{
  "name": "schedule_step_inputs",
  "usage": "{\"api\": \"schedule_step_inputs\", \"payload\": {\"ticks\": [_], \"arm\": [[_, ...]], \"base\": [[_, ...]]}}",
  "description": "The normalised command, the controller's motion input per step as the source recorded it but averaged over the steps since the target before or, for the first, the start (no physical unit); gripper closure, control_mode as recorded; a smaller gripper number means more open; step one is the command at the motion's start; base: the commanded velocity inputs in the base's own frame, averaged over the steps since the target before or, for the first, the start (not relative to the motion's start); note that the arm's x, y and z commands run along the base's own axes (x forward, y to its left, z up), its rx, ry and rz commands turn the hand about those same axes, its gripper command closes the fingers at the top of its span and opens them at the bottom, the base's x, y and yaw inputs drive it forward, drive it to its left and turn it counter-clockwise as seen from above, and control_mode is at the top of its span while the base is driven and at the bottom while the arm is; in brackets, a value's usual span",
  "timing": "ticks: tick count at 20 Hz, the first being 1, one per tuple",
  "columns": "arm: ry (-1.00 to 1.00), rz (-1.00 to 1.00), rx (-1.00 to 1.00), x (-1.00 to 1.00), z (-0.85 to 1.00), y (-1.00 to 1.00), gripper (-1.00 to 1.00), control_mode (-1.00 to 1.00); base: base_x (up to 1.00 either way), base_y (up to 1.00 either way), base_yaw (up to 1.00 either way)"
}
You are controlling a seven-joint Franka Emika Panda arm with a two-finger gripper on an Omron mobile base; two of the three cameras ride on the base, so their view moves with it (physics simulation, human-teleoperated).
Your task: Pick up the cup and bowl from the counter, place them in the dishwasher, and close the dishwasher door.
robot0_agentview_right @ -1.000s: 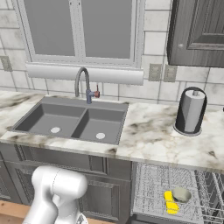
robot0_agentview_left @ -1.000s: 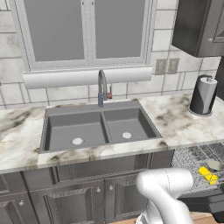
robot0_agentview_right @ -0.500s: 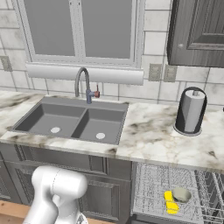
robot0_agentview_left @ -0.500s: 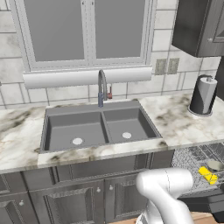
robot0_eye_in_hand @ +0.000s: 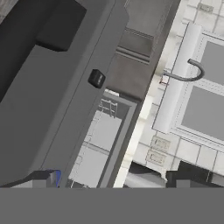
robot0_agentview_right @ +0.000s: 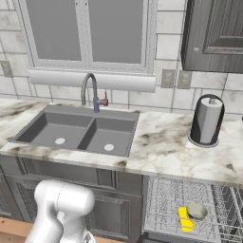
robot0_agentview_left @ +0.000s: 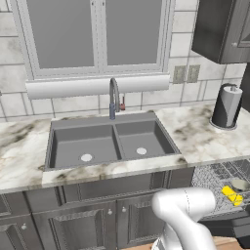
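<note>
Right base view: cup and bowl lie side by side in dishwasher rack; paper-towel holder on counter. Gripper fingers released.

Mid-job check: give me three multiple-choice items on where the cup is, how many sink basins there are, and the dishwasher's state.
1. Where is the cup?
A. In the sink
B. In the dishwasher rack, beside the bowl
C. On the counter

2. How many basins has the sink?
A. One
B. Two
C. Three

3. The dishwasher is:
A. Open, rack out
B. Shut
C. Missing its rack

Answers: 1 B, the yellow cup lies on the wire rack next to the bowl. 2 B, a divider splits the sink in two. 3 A, the rack shows below the counter edge.
</note>
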Motion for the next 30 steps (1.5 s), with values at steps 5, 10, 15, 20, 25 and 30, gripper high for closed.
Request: {"api": "schedule_step_inputs", "payload": {"ticks": [5, 10, 15, 20, 25, 30], "arm": [[-0.22, 0.0, -0.33, -0.36, -0.54, 0.0, -1.0, -1.0], [-0.17, 0.01, -0.32, -0.34, -0.78, 0.0, -1.0, -1.0], [-0.13, 0.03, -0.34, -0.15, -0.87, 0.0, -1.0, -1.0], [-0.15, 0.02, -0.33, -0.08, -0.58, 0.0, -1.0, -1.0], [-0.13, 0.02, -0.32, -0.02, -0.75, 0.0, -1.0, -1.0], [-0.11, 0.04, -0.32, 0.0, -0.8, 0.0, -1.0, -1.0]], "base": [[0.0, 0.0, 0.0], [0.0, 0.0, 0.0], [0.0, 0.0, 0.0], [0.0, 0.0, 0.0], [0.0, 0.0, 0.0], [0.0, 0.0, 0.0]]}}
